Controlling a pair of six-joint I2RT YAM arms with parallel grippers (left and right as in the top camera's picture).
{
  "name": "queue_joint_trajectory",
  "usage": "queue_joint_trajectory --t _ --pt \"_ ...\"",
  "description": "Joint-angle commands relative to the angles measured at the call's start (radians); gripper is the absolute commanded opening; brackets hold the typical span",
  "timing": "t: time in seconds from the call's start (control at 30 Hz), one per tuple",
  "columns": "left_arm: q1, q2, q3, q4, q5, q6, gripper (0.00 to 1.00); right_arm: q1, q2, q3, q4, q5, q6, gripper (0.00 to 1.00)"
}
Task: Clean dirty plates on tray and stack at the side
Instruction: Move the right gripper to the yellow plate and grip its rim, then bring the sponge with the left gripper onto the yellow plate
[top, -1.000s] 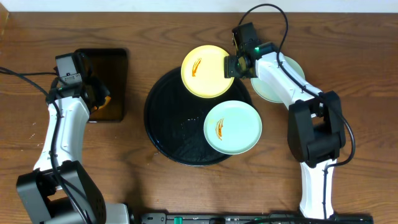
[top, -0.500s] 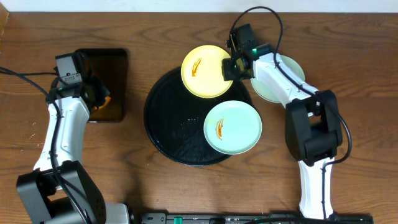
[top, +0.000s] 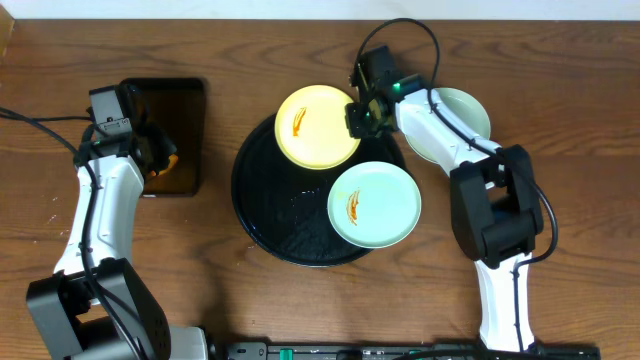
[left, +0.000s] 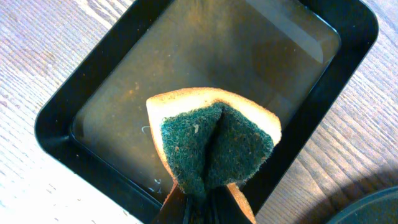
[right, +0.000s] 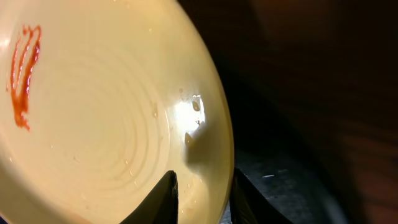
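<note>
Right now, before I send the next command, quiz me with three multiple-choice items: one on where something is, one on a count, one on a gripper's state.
1. Where is the folded green-and-tan sponge?
A) flat on a plate
B) dropped on the floor
C) in the left gripper, over the small rectangular black tray of brownish liquid

2. How many plates show an orange smear?
A) one
B) two
C) three

3. The right gripper is:
A) partly open, with its fingers astride the rim of the pale yellow round plate
B) wide open, touching nothing
C) holding a sponge

Answers:
1 C: the left wrist view shows it pinched in the fingers above the liquid.
2 B: the yellow plate and the pale mint round plate on the large round black tray are smeared. The mint plate beside the tray, partly hidden by the arm, shows none.
3 A: the right wrist view shows a finger on either side of the rim.
</note>
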Motion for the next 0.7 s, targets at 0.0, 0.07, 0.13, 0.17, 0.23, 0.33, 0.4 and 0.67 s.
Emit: queue_joint_trajectory --t 0.0,0.07,0.13,0.17,0.23,0.33,0.4,0.67 --pt "0.004 -0.007 -0.005 -0.002 -0.002 0.021 0.08 0.045 0.018 0.014 -0.013 -0.056 0.004 0.26" --pt "0.004 -0.007 -0.005 -0.002 -0.002 0.021 0.07 0.069 0.020 0.013 -0.024 -0.050 0.006 0.26" --pt "0.004 -0.007 -0.005 -0.003 -0.002 0.021 0.08 0.096 0.021 0.013 -0.039 -0.022 0.006 0.27" --pt "0.004 -0.007 -0.005 -0.003 -0.002 0.021 0.07 0.108 0.022 0.013 -0.045 -0.005 0.006 0.28" --pt "0.004 -0.007 -0.005 -0.006 -0.002 0.021 0.08 0.130 0.023 0.013 -0.058 0.017 0.006 0.29" --pt "0.004 -0.007 -0.005 -0.009 -0.002 0.021 0.08 0.161 0.024 0.013 -0.076 0.020 0.006 0.29" --pt "0.004 -0.007 -0.005 -0.010 -0.002 0.021 0.07 0.174 0.024 0.013 -0.082 0.037 0.019 0.30" --pt "0.004 -0.007 -0.005 -0.010 -0.002 0.021 0.08 0.172 0.025 0.013 -0.104 0.048 0.085 0.31"
